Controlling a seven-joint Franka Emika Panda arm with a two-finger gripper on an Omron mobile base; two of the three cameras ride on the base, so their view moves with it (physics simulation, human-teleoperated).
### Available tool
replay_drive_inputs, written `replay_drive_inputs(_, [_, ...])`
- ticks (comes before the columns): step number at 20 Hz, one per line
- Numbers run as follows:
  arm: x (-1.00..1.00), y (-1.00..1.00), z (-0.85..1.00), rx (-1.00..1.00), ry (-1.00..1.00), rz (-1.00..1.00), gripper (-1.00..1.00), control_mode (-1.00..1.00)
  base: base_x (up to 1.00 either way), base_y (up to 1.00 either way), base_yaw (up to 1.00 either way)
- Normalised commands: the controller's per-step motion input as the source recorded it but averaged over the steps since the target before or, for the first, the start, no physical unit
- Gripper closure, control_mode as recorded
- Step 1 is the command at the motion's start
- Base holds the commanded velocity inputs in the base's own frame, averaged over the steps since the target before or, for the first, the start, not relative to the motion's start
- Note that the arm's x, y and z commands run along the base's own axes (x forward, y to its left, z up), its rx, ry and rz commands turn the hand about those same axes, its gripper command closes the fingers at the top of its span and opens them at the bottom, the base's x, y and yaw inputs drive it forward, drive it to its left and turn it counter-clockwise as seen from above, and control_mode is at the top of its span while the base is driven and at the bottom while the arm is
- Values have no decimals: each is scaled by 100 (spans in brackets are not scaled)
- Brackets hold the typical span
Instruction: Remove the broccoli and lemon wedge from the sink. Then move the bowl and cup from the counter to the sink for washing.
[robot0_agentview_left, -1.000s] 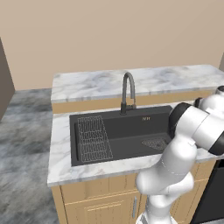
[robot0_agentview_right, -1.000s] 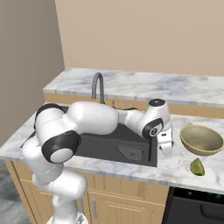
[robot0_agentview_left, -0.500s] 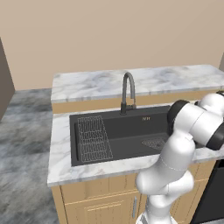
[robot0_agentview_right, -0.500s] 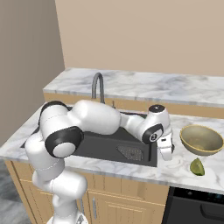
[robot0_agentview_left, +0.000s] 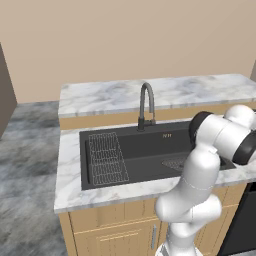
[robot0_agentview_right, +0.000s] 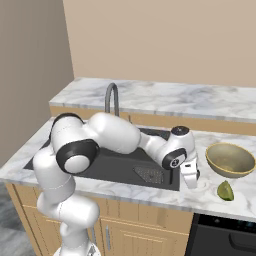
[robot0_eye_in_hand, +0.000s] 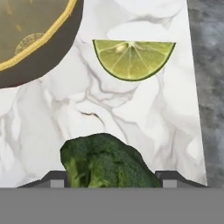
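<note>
- From the left base view: the black sink sits in a white marble surface with grey veins, over light wooden cabinets. A wire rack lies at the basin's left end, a dark curved faucet rises behind it, and a round strainer shows beside the arm. No food can be seen in the part of the basin not hidden by the arm. Plain tan wall behind, grey stone-like floor at left.
- From the right base view: the arm reaches over the sink's right rim, and the tool hangs just above the marble beside the basin. The tan-yellow bowl stands on the marble nearby, and the lemon wedge lies in front of it, close to the front edge. The wedge is therefore already out of the sink.
- From the hand view: the broccoli sits between the two finger tips, which stand fairly wide around it; it appears held over the marble rather than set down, though contact is hard to judge. Beyond it lie the lemon wedge, cut face up, and part of the bowl.
- Progress, as a judgement: clearing the sink is nearly finished, pending release of the floret. The bowl has yet to go into the sink, and so does the cup, presumably.
</note>
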Motion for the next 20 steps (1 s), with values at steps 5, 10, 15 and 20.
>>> replay_drive_inputs(5, [0, -6, -23, -1, 0, 0, 100, -100, 0, 0, 0])
replay_drive_inputs(10, [0, -17, -18, 0, 0, 0, 100, -100, 0, 0, 0])
replay_drive_inputs(15, [2, -21, -13, 0, 0, 0, 100, -100, 0, 0, 0])
replay_drive_inputs(20, [6, -21, -9, 0, 0, 0, 100, -100, 0, 0, 0])
